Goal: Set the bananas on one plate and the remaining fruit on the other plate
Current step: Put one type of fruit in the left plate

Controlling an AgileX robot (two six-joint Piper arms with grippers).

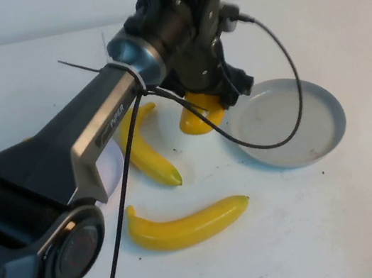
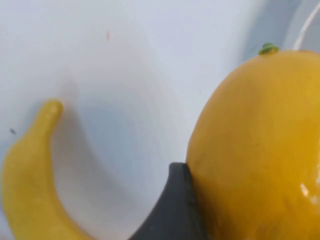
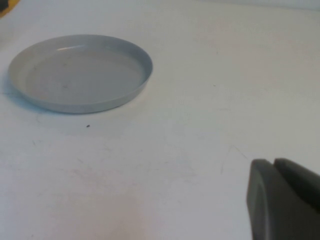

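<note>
My left gripper [image 1: 206, 99] reaches over the middle of the table and is shut on one orange-yellow fruit [image 1: 200, 118]. In the left wrist view the fruit [image 2: 255, 150] fills the jaws, with one dark finger [image 2: 172, 210] pressed against it. The two bananas lie on the table, one [image 1: 146, 149] beside the arm, one [image 1: 187, 225] nearer me. The grey-blue plate [image 1: 291, 124] is empty, just right of the held fruit. The pink plate [image 1: 109, 163] is mostly hidden behind my left arm. The second orange-yellow fruit is hidden. My right gripper [image 3: 282, 200] is shut and empty, low over the table.
A black cable [image 1: 286, 92] loops from the left wrist over the grey-blue plate's near side. The right wrist view shows the grey-blue plate [image 3: 80, 72] with bare white table between it and the right gripper.
</note>
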